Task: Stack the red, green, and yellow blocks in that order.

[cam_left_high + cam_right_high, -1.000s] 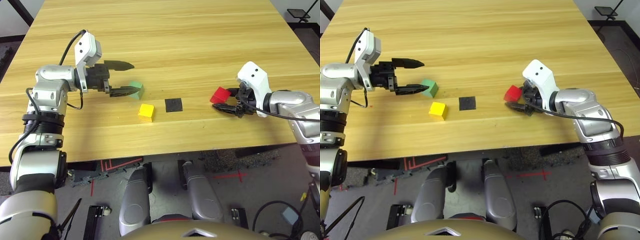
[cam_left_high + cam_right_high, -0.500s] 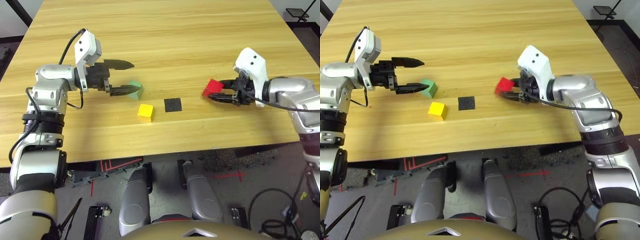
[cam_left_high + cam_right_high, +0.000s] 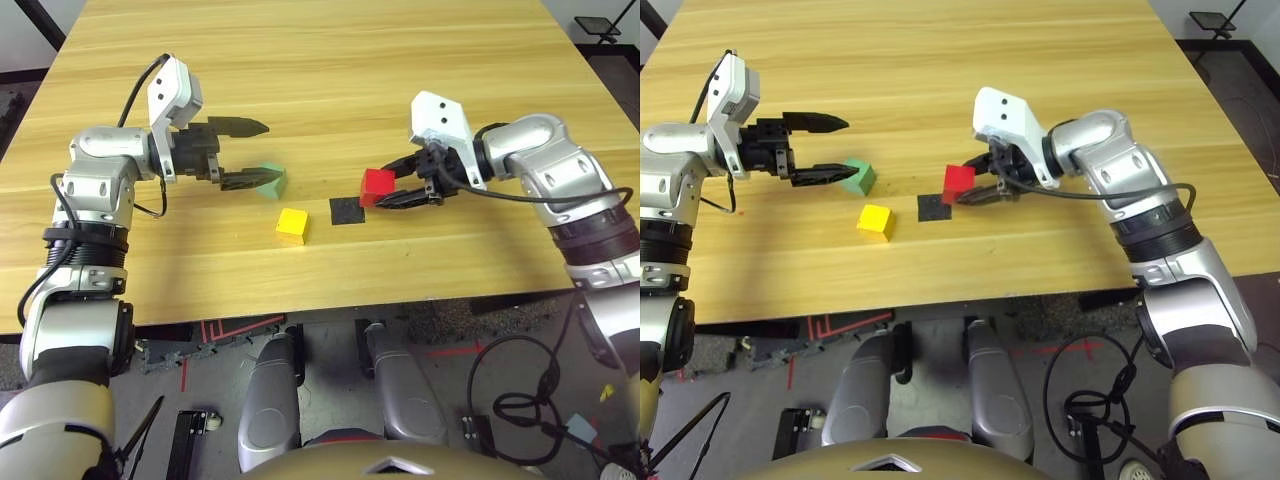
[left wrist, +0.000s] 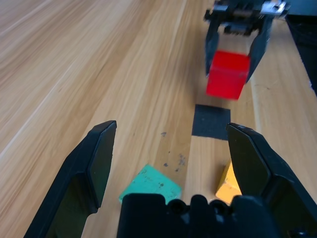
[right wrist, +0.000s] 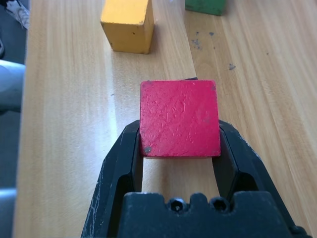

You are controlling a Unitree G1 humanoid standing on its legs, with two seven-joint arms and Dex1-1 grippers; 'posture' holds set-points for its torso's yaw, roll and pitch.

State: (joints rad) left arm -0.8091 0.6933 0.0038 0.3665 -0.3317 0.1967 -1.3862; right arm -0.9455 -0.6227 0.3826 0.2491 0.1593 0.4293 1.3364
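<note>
A: Nearest the robot, what lies on the table?

B: The yellow block, alone near the front edge. Just beyond it to the right is a flat black square patch.

A: And the red block?

B: The right gripper has it pinched between closed fingers, gripped on two opposite flat faces, hanging just above the patch's far corner. It looks light and rigid; its matte faces should not slip, and the mid-side hold seems sound.

A: The green block?

B: A little farther back on the left, resting on the wood. The left gripper hovers there with its jaws spread wide and empty, the nearer fingertip well above the cube.

A: Anything in the way?

B: Nothing I'd judge a real obstacle; only the yellow and green blocks near the patch, apart from each other.
</note>
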